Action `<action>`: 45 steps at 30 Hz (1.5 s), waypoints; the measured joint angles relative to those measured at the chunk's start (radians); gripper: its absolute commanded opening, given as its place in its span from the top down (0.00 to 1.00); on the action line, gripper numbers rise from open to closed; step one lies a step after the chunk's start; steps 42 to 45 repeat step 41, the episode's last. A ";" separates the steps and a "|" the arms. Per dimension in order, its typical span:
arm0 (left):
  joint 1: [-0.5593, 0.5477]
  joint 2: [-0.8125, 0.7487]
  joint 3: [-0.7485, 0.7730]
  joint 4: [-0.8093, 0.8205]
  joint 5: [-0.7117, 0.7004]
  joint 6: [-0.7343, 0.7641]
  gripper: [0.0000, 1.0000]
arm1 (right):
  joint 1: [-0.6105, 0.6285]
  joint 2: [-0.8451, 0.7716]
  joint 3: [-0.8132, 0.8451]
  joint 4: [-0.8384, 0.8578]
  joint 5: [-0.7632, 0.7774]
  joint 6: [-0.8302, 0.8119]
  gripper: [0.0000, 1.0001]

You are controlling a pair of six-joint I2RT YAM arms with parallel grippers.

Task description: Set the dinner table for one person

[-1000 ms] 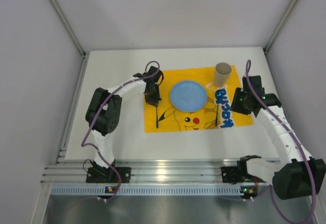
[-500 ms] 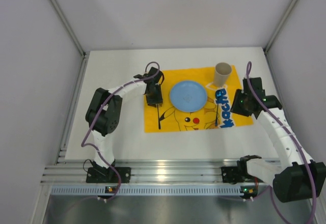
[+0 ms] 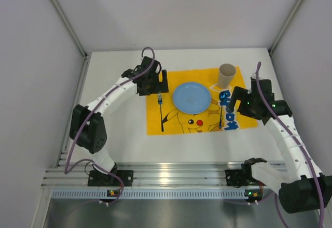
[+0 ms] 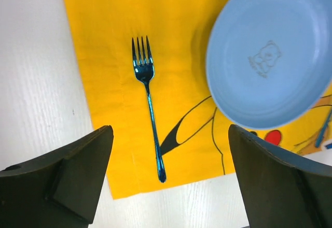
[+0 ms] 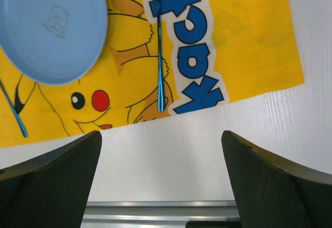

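Note:
On the white dinner table (image 3: 119, 134) lies a yellow Pikachu mat (image 3: 199, 127) with a light blue plate (image 3: 191, 96) in its middle. A blue fork (image 3: 161, 113) lies left of the plate, a blue spoon (image 3: 222, 111) right of it, and a beige cup (image 3: 226, 75) stands at the mat's far right corner. My left gripper (image 3: 157, 85) hovers open above the fork's (image 4: 149, 103) far end, holding nothing. My right gripper (image 3: 232, 101) hovers open beside the spoon (image 5: 160, 57), also holding nothing. The left gripper (image 4: 171, 181) and right gripper (image 5: 163, 186) both show wide gaps.
An aluminium rail (image 3: 171, 176) with both arm bases runs along the near edge. Grey walls close off the table's left, right and far sides. Bare white tabletop (image 5: 207, 150) lies between the mat and the rail.
Both grippers have opened wide. The left arm has lifted, leaving the fork on the mat. The right gripper has stayed beside the spoon.

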State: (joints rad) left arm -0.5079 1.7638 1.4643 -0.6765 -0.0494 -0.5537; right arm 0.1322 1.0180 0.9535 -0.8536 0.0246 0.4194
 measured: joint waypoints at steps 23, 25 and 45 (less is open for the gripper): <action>0.000 -0.924 -0.558 0.077 -0.370 0.076 0.01 | 0.000 -0.360 -0.097 0.202 -0.089 0.230 0.00; 0.000 -0.975 -0.598 0.101 -0.393 0.087 0.01 | 0.000 -0.373 -0.104 0.206 -0.077 0.243 0.00; 0.000 -1.019 -0.642 0.154 -0.419 0.108 0.02 | 0.000 -0.432 -0.130 0.217 -0.003 0.254 0.00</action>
